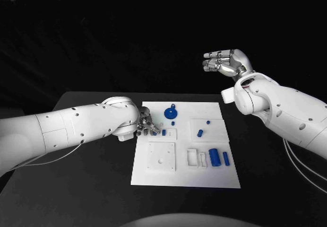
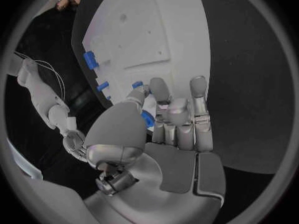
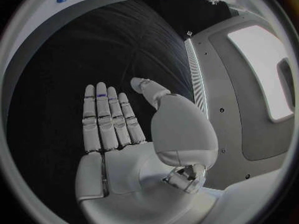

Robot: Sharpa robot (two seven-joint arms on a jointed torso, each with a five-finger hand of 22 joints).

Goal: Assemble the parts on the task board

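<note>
The white task board (image 1: 184, 179) lies mid-table. My left hand (image 1: 145, 125) hovers over its left edge, thumb and fingers closed, nothing held. A blue round piece (image 1: 171, 112) lies near the board's far edge. Small blue pegs (image 1: 200, 133) stand mid-board, and two blue cylinders (image 1: 219, 158) lie at the right beside white blocks (image 1: 197, 158). My right hand (image 1: 225, 61) is raised high beyond the board's far right corner. In the right wrist view its fingers (image 3: 107, 119) are straight, the thumb apart, nothing held.
A square white plate (image 1: 161, 157) with holes sits in the board's left half. Bare black table (image 1: 89, 189) surrounds the board on all sides. My right forearm (image 1: 286, 113) hangs over the table's right side.
</note>
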